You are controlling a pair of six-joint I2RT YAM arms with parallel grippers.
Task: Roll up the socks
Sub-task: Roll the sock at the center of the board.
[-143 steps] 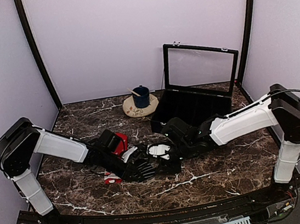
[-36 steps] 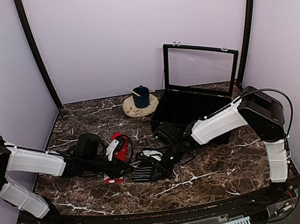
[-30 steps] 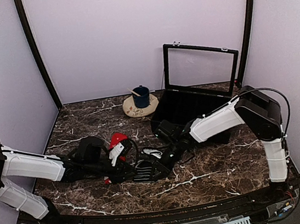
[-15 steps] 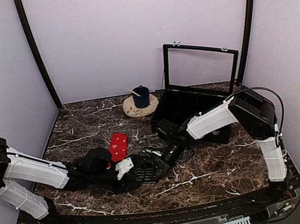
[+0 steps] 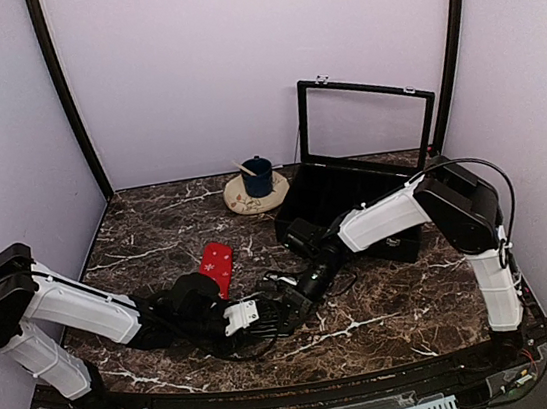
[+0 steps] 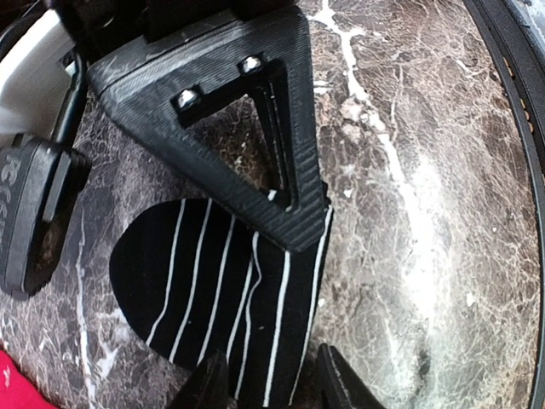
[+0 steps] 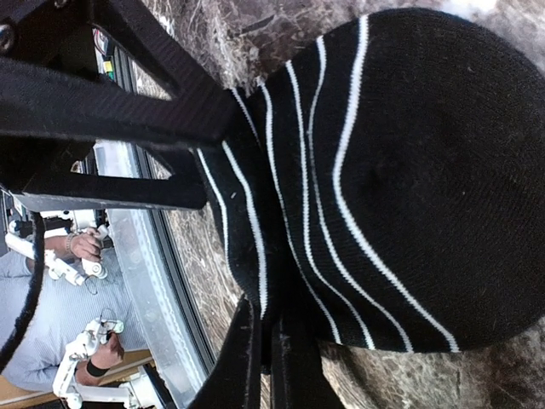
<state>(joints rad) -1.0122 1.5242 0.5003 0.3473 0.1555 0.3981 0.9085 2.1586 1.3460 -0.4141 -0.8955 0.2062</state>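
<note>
The black sock [image 5: 271,313] with thin white stripes lies flat on the marble near the table's front. My right gripper [image 5: 288,298] is shut on its edge. In the right wrist view the sock [image 7: 392,170] fills the frame and the right gripper [image 7: 268,362] pinches its hem. My left gripper [image 5: 246,316] comes in from the left. In the left wrist view the left gripper [image 6: 268,388] stands open astride the striped sock [image 6: 213,298], with the right finger [image 6: 255,111] lying across the sock's far end. The red sock [image 5: 216,264] lies flat behind, free of both grippers.
An open black case [image 5: 353,194] with a raised glass lid stands at the back right. A blue cup [image 5: 257,176] sits on a round mat [image 5: 238,201] at the back middle. The table's front rail [image 5: 280,405] runs close to the grippers.
My left arm has swung right, away from the red sock, and now reaches the black sock. The red sock lies flat, let go. The right gripper keeps its pinch.
</note>
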